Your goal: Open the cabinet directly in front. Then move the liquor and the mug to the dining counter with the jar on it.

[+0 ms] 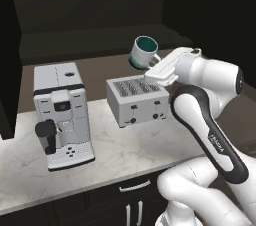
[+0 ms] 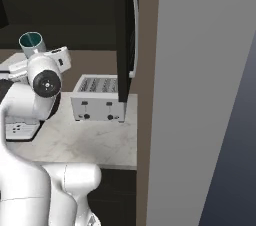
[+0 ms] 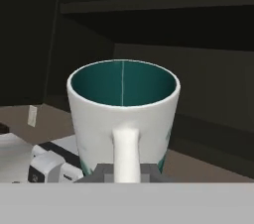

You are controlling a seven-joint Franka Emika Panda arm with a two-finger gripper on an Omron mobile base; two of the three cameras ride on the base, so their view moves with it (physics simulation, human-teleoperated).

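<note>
The arm rises from the lower right of the left base view, bends at the elbow and reaches forward over the toaster (image 1: 137, 101); its gripper (image 3: 126, 172) is clamped on the handle of the mug (image 1: 144, 52), held upright in the air above the counter's (image 1: 130, 150) back edge, apart from the surface. The fingertips are mostly hidden behind the handle; in the right base view the arm's joint covers the mug's lower body, and the open cabinet (image 2: 126, 30) door is seen edge-on; the coffee machine (image 1: 62, 115) stands near the counter's left end.

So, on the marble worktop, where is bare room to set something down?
The marble worktop is bare in front of the silver toaster, and between it and the white coffee machine. It is crowded behind the toaster, where the gripper holds the teal-lined white mug.
</note>
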